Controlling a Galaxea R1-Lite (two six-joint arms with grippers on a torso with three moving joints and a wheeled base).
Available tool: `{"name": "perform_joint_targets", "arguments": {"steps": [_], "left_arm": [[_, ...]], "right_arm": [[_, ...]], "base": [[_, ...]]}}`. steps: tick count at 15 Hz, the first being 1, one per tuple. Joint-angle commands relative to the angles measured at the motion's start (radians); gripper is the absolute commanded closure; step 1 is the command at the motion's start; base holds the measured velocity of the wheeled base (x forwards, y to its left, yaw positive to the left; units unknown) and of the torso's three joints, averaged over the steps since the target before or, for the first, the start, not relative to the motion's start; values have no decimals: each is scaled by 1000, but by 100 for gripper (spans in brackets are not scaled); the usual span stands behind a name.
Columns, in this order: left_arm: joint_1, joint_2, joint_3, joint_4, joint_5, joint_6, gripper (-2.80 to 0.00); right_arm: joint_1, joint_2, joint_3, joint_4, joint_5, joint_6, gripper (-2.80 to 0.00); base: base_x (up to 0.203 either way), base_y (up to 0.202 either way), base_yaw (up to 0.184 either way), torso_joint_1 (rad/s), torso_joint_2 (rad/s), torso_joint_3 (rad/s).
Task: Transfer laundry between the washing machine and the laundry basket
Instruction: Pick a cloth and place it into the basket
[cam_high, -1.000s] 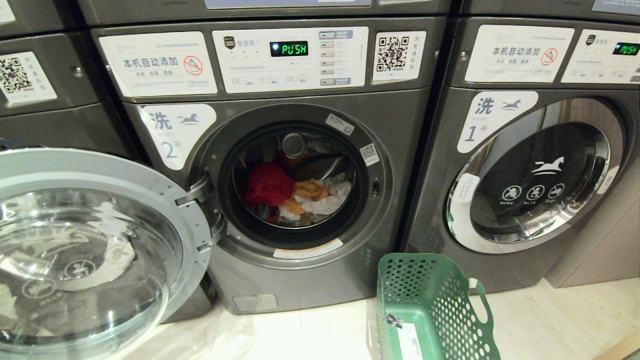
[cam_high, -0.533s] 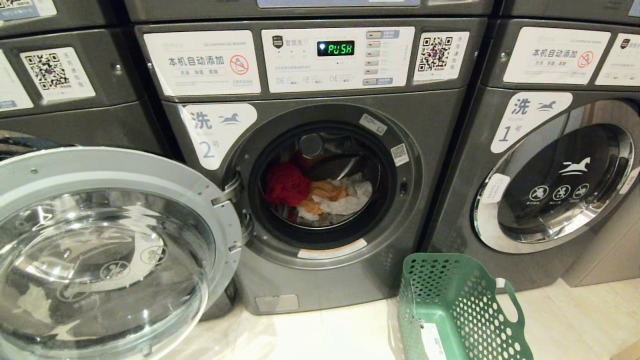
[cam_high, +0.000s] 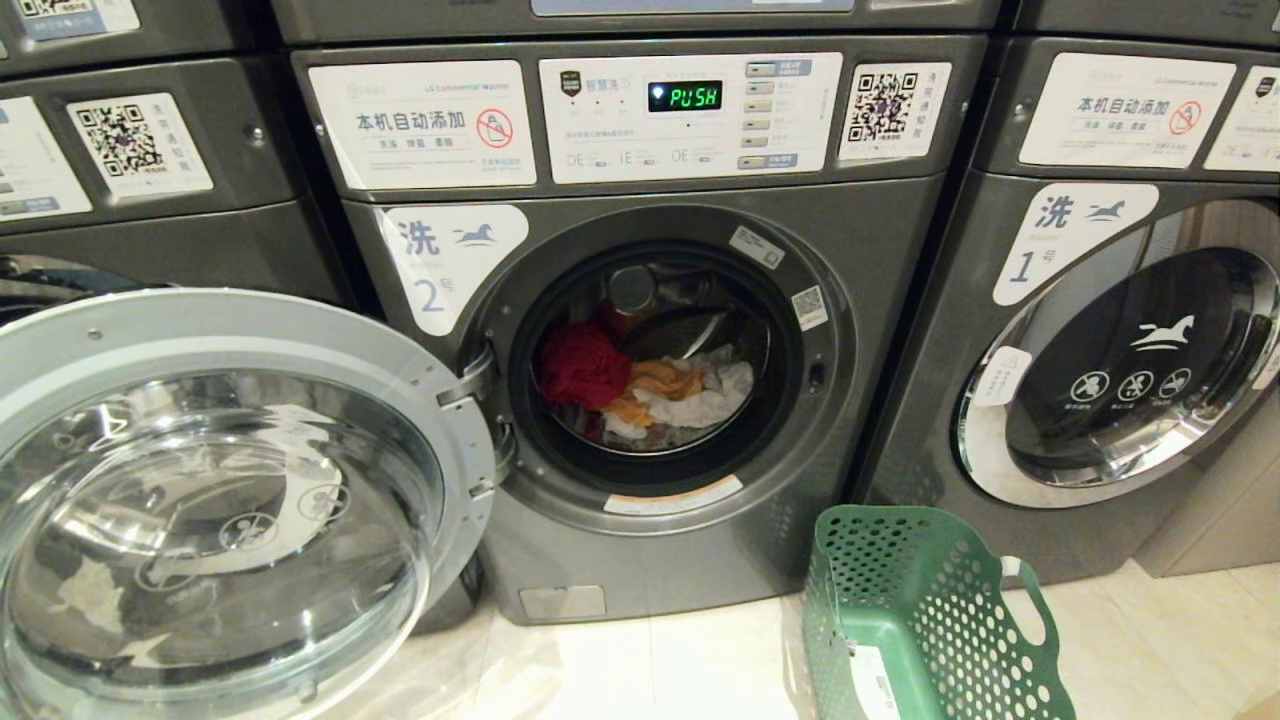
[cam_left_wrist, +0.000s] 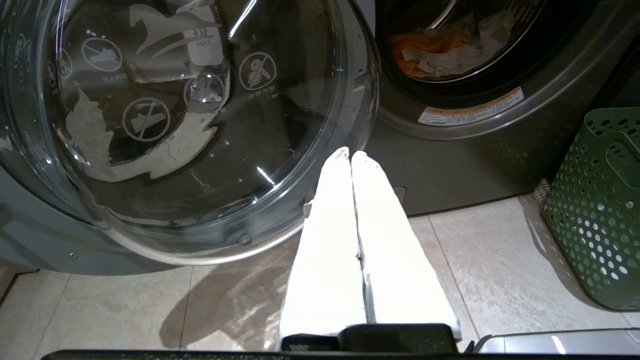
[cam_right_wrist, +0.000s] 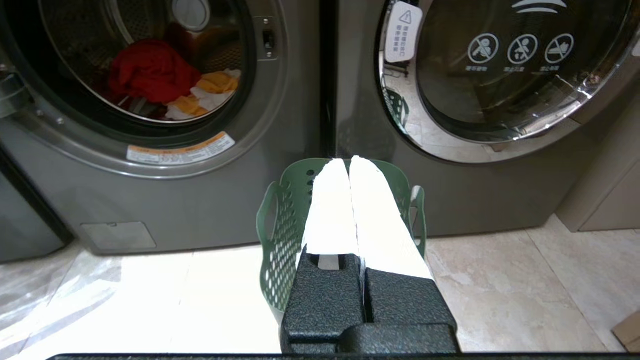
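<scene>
Nearest, one green basket (cam_high: 930, 620) stands on the tiled floor (cam_high: 700, 670) at right, empty as far as its visible interior shows, with one white sticker on its inside bottom. At near left, the one open door (cam_high: 220, 500) of the washer (cam_high: 640, 540) swings out toward the viewer, its glass bowl facing up and forward, hinged at the washer's left edge. The left end effector (cam_left_wrist: 350, 154) hangs low before this door's rim, its two white fingers (cam_left_wrist: 330, 240) pressed together and holding nothing. The right end effector (cam_right_wrist: 348, 160) hangs above the basket, its two fingers likewise together and empty; neither arm shows in the head view. Farther back, the washer marked 2 has its drum exposed. Inside lies the laundry (cam_high: 640, 385): one red piece at left, one orange piece in the middle, one white piece at right, all heaped on the drum floor; whether more lies beneath cannot be told. One display (cam_high: 685, 96) above reads PUSH. To the right, a second machine (cam_high: 1120, 360), marked 1, has its door shut. A third machine (cam_high: 130, 160) is partly visible at far left.
</scene>
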Motion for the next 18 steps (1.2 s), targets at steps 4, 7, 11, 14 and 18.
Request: {"name": "perform_joint_targets", "arguments": {"steps": [4,7,11,14,18], "left_arm": [[0,1,2,-1,-4,6,0],[0,1,2,-1,-4,8,0],[0,1,2,-1,-4,8,0],[0,1,2,-1,-4,8,0],[0,1,2,-1,-4,6,0]], "right_arm": [[0,0,34,-1,0,3,0],[0,0,34,-1,-1,8,0],[0,0,34,-1,-1,10,0],[0,0,34,-1,-1,10,0],[0,0,34,-1,-1,10,0]], "base": [[0,0,0,0,0,0],[0,0,0,0,0,0],[0,0,0,0,0,0],[0,0,0,0,0,0],[0,0,0,0,0,0]]}}
